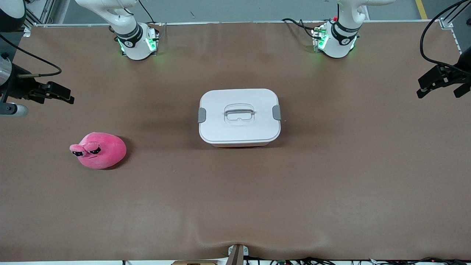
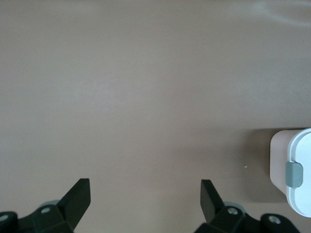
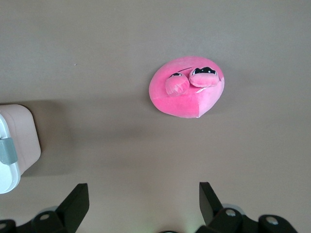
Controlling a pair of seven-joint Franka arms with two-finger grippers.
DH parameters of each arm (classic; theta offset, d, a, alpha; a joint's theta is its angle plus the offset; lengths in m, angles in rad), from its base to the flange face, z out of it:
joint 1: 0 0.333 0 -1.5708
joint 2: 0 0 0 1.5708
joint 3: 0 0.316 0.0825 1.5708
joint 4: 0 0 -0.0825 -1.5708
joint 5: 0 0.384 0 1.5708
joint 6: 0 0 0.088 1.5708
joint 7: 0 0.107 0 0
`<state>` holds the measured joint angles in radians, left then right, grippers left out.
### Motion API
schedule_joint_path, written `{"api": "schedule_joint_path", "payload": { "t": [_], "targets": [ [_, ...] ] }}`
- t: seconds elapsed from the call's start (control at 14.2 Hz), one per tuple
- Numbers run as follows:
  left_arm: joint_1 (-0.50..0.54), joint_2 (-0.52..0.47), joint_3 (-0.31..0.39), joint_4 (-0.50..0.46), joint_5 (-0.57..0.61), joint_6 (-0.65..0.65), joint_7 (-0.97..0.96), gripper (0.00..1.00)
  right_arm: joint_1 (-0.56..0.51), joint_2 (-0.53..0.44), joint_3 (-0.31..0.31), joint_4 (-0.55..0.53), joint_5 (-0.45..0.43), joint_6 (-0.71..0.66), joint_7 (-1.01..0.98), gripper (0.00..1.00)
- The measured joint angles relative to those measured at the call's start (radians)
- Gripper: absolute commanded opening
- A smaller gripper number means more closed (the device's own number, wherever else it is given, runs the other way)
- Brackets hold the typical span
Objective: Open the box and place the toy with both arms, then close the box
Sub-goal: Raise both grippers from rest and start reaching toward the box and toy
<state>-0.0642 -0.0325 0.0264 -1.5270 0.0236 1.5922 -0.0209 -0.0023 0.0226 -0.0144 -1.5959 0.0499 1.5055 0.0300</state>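
Two grippers, left and right, wait spread. Toy: soft, light; pinch body. Box: rigid; grip clips.

Hot-pink toy, black-and-white eyes; white-lidded box, grey clips, seemingly pale-pink body.

A brown table carries two things. The box stands at its middle with its white lid on. The toy lies toward the right arm's end, slightly nearer the front camera, well apart from it.
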Motion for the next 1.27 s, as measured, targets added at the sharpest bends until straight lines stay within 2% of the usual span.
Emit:
{"api": "schedule_joint_path", "payload": {
  "t": [0.42,0.7,0.98,1.27],
  "targets": [
    [0.000,0.004,-0.002,0.000,0.000,0.000,-0.004,1.00,0.000,0.000,0.000,0.000,0.000,0.000,0.000,1.00],
    [-0.003,0.020,-0.008,0.000,0.000,-0.004,-0.114,1.00,0.000,0.000,0.000,-0.008,0.000,0.000,0.000,1.00],
    [-0.009,0.024,-0.040,0.000,0.000,-0.017,-0.219,1.00,0.000,0.002,-0.001,-0.036,-0.001,0.008,0.000,1.00],
    [-0.012,0.050,-0.109,-0.003,0.000,-0.027,-0.338,1.00,-0.001,0.004,-0.002,-0.062,-0.001,0.044,-0.002,1.00]
  ]
}}
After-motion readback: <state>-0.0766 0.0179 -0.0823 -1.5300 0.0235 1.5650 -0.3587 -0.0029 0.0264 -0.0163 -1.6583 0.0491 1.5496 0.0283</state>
